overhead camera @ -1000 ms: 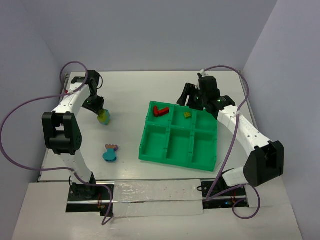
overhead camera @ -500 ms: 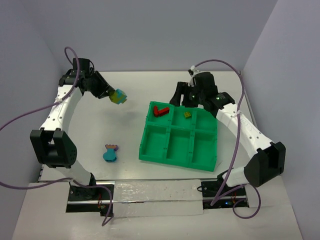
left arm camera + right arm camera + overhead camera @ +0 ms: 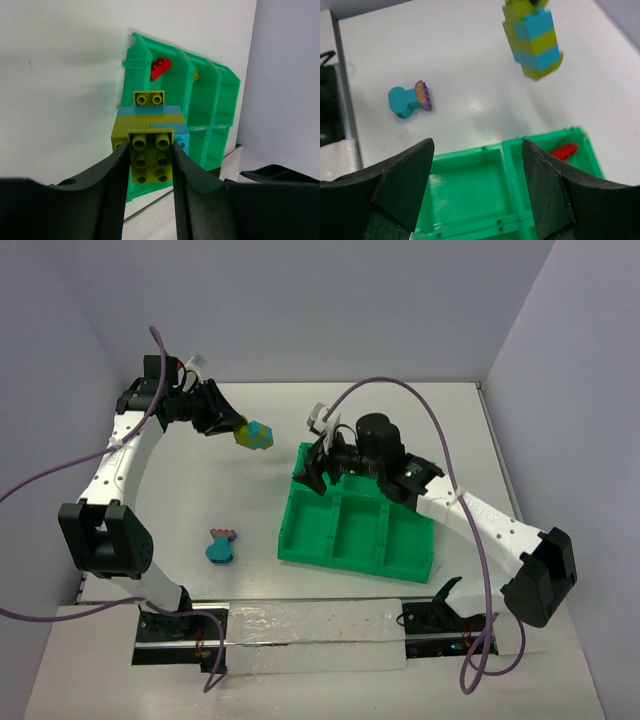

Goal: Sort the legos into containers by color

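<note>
My left gripper (image 3: 238, 429) is shut on a stacked cluster of yellow-green and cyan legos (image 3: 254, 434) and holds it in the air, left of the tray's far-left corner. In the left wrist view the cluster (image 3: 150, 130) sits between my fingers (image 3: 111, 185). The bright green tray (image 3: 287, 538) has a red lego (image 3: 161, 68) in its far-left compartment and a small yellow-green lego (image 3: 196, 75) in the far-middle one. My right gripper (image 3: 314, 469) is open and empty above the tray's left side. The right wrist view shows the cluster (image 3: 534, 42) and the red lego (image 3: 564, 151).
A cyan piece with a pinkish-orange and purple end (image 3: 220, 545) lies on the white table left of the tray, and also shows in the right wrist view (image 3: 407, 99). Grey walls close in the table on three sides.
My left gripper lifted the cluster off the table and carried it right toward the tray. My right arm swung left from behind the tray to above its left side.
</note>
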